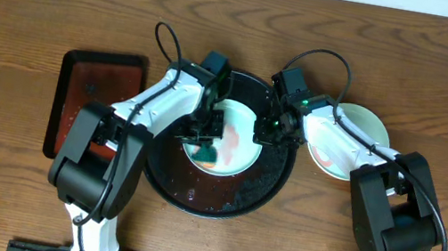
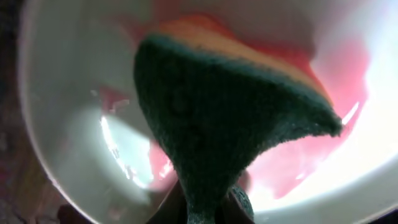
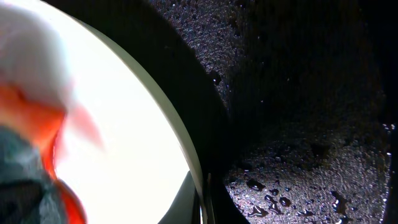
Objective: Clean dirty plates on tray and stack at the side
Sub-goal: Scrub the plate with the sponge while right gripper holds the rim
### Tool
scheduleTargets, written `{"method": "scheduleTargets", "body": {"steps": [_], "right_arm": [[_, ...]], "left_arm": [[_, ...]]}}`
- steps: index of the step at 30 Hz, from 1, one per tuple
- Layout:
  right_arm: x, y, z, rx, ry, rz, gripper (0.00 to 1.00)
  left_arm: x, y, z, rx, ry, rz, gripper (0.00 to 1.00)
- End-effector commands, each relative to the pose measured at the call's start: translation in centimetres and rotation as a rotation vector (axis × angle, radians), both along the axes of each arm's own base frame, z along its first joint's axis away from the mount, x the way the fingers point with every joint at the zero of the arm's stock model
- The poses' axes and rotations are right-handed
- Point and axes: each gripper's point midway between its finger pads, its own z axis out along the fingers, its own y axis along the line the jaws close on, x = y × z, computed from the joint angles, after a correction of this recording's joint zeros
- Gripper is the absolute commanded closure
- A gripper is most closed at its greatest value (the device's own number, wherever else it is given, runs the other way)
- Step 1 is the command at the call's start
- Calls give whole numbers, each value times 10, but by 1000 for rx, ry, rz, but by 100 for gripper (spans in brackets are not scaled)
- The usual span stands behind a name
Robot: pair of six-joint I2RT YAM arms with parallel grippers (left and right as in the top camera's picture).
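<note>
A pale blue-green plate (image 1: pixel 240 137) lies inside the large round black tray (image 1: pixel 273 183). My left gripper (image 1: pixel 207 134) is shut on a green and yellow sponge (image 1: pixel 204 149), which presses on the plate's left part. In the left wrist view the sponge (image 2: pixel 230 118) covers pink-red sauce on the plate (image 2: pixel 74 124); the fingers (image 2: pixel 211 208) pinch its lower end. My right gripper (image 1: pixel 264 132) is shut on the plate's right rim. In the right wrist view the fingers (image 3: pixel 202 199) clamp the rim (image 3: pixel 180 134) above the wet tray floor (image 3: pixel 305 124). Another pale plate (image 1: pixel 359 124) with a red streak sits on the table to the right, partly under my right arm.
A smaller rectangular black tray with a reddish inside (image 1: pixel 90 91) lies on the wooden table at the left. Water drops (image 3: pixel 267 186) sit on the round tray's floor. Both arms reach over the round tray from the near side.
</note>
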Motion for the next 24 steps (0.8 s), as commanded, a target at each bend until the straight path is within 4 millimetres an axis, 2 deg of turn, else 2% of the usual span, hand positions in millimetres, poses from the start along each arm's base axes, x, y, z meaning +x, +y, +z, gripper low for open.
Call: {"method": "scheduleTargets", "body": {"steps": [1, 3, 5, 9, 12, 16, 18, 21, 24], "right_arm": [[-19, -12, -30, -89, 65, -9, 99], [-19, -12, -30, -89, 64, -9, 99], [-19, -12, -30, -89, 65, -9, 99], [-19, -12, -30, -89, 65, -9, 99], [-19, -12, -30, -89, 65, -9, 99], [-19, -12, -30, -89, 65, -9, 99], [-19, -12, -30, -89, 65, -9, 99], [-19, -12, -30, -89, 65, -9, 99], [-19, -12, -30, -89, 65, -9, 99]], "left_arm": [[-34, -19, 0, -194, 118, -191, 92], [-34, -30, 5, -275, 108, -223, 92], [-25, -34, 3, -287, 67, -229, 92], [4, -45, 1, -316, -66, -249, 92], [27, -43, -3, -272, -170, -262, 92], [51, -11, -13, -54, -263, -250, 92], [57, 21, -17, 137, -278, -174, 92], [53, 72, -11, 425, -272, -25, 92], [38, 89, -8, 516, -224, 22, 92]]}}
